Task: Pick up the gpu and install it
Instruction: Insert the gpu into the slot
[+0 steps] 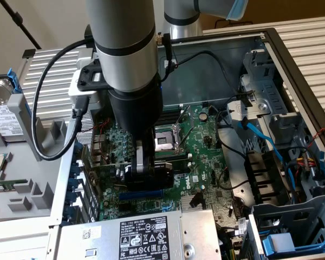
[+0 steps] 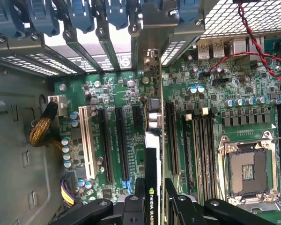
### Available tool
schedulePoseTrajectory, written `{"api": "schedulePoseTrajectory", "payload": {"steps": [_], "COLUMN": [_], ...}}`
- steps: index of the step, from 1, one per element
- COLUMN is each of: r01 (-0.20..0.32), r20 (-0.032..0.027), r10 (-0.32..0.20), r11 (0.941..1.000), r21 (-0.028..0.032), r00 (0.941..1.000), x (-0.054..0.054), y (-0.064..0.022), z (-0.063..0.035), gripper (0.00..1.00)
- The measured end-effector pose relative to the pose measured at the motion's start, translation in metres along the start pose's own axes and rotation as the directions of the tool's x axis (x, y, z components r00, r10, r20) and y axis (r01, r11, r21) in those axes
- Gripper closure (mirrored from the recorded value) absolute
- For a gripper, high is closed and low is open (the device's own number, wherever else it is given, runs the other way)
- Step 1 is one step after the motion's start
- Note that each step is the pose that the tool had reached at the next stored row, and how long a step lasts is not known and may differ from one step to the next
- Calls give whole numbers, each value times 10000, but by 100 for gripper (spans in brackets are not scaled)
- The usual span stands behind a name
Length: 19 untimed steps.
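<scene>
Grip comes first: in the exterior view the pincer [image 1: 143, 168] hangs straight down from the arm into the open computer case [image 1: 222, 46] and is clamped on the gpu [image 1: 163, 172], whose black shroud shows just beside it. The card is held on edge directly under the pincer, low over the motherboard [image 1: 206, 146], likely so that its contact edge can meet a slot squarely. The CPU socket [image 1: 165, 142] lies just beyond the pincer, and the power supply [image 1: 135, 233] sits on its near side (towards the camera).

In the wrist view the pincer [image 2: 153, 204] grips the gpu [image 2: 152, 159] from both faces. The card is seen edge-on, running away from the pincer toward the rear bracket openings [image 2: 145, 42]. Black expansion slots [image 2: 121, 145] lie parallel to the card on either side of it. It therefore seems lined up with a slot beneath, but whether it is seated I cannot tell.
</scene>
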<state>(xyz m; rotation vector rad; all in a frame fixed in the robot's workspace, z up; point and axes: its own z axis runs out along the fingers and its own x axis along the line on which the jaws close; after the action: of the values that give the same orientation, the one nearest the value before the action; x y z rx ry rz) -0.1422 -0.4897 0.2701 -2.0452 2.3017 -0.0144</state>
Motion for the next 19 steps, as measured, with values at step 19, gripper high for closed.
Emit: {"api": "schedulePoseTrajectory", "payload": {"steps": [19], "r01": [-51], "r20": [-1], "r10": [51], "r11": [10000], "r21": [0], "r00": [10000], "x": [1], "y": [-25], "z": [8], "gripper": [73]}}
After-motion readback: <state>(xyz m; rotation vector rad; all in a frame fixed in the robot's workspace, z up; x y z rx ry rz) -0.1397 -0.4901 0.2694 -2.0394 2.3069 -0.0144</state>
